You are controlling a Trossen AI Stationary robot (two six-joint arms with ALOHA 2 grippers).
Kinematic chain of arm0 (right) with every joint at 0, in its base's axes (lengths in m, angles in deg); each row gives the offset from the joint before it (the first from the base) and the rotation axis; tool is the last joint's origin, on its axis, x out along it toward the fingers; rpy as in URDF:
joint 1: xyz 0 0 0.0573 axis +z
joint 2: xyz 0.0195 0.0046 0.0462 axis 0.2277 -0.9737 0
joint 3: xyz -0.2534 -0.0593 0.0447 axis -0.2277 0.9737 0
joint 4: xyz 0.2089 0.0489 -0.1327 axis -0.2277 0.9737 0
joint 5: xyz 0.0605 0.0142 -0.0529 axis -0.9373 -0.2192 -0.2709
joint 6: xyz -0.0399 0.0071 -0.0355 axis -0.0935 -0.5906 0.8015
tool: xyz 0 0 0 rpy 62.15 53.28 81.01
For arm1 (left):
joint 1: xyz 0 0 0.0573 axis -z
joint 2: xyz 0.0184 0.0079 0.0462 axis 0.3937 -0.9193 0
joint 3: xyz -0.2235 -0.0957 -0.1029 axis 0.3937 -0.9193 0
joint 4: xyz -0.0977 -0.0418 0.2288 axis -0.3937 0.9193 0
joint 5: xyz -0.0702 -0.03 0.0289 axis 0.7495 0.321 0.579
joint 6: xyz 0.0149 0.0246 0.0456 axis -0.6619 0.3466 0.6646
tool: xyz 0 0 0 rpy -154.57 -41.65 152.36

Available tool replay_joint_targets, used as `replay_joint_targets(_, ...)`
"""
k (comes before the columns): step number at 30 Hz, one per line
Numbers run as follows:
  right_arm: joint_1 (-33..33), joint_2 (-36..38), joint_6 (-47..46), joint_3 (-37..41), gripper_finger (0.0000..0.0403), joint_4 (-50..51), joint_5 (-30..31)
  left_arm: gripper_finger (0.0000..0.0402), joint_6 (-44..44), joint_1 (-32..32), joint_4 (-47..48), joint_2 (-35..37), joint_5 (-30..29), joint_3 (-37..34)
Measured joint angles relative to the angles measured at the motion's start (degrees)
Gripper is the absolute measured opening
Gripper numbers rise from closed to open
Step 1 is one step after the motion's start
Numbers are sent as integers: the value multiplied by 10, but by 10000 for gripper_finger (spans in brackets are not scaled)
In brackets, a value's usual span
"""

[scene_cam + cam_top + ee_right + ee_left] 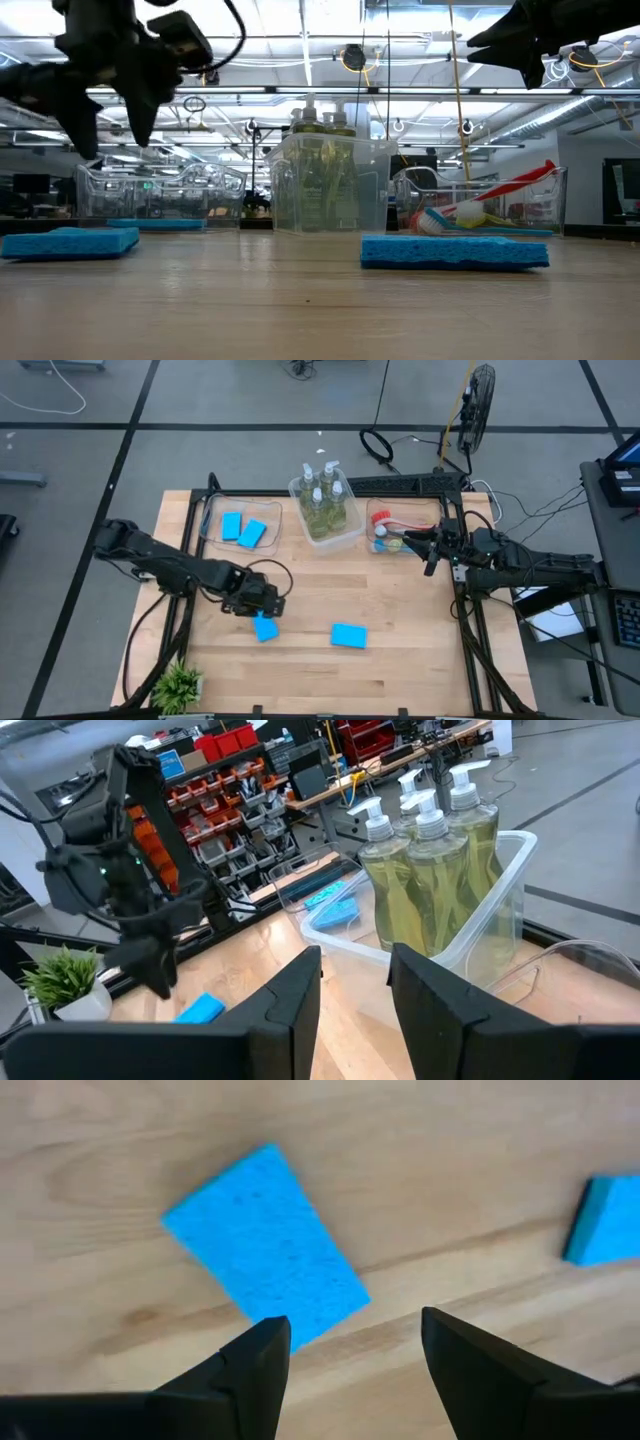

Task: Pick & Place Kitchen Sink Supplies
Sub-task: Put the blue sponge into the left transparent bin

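Above the table's left half, toward the near edge, the left gripper [345, 1342] is held over a loose blue sponge [265, 627], its 2 fingers spread apart with nothing between them. In the left wrist view the sponge [262, 1245] lies flat on the wood, skewed to the line of the fingers. A second loose sponge [348, 635] lies near it, closer to the table's middle. 2 more sponges [242, 529] are already placed in the left bin [215, 540] at the far edge. 4 soap bottles [323, 498] stand in the middle bin [345, 538], and brushes [398, 528] lie in the right bin [377, 546]. The right gripper [355, 982] is parked above the right bin, fingers narrowly parted and empty.

The step in hand is judged to be the approach to the nearer sponge. The next move calls for a descent with the fingers straddling the sponge's long sides, a wrist turn to match its skew, then closure.
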Motion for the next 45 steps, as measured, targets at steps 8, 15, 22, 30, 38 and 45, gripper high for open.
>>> replay_joint_targets(8, 0, 0, 1, 0, 110, 0, 0, 229, -100, 2, 82, -3, 15, 1)
replay_joint_targets(15, 0, 0, 1, 0, 110, 0, 0, 229, -131, 3, 77, -38, 42, -21)
replay_joint_targets(22, 0, 0, 1, 0, 110, 0, 0, 229, -161, 18, 42, -57, 56, -50)
replay_joint_targets(30, 0, 0, 1, 0, 110, 0, 0, 229, -204, 28, -91, -66, 57, -114)
replay_joint_targets(38, 0, 0, 1, 0, 110, 0, 0, 136, -211, 29, -138, -66, 43, -150)
replay_joint_targets(45, 0, 0, 1, 0, 110, 0, 0, 27, -193, 29, -155, -65, 1, -158)
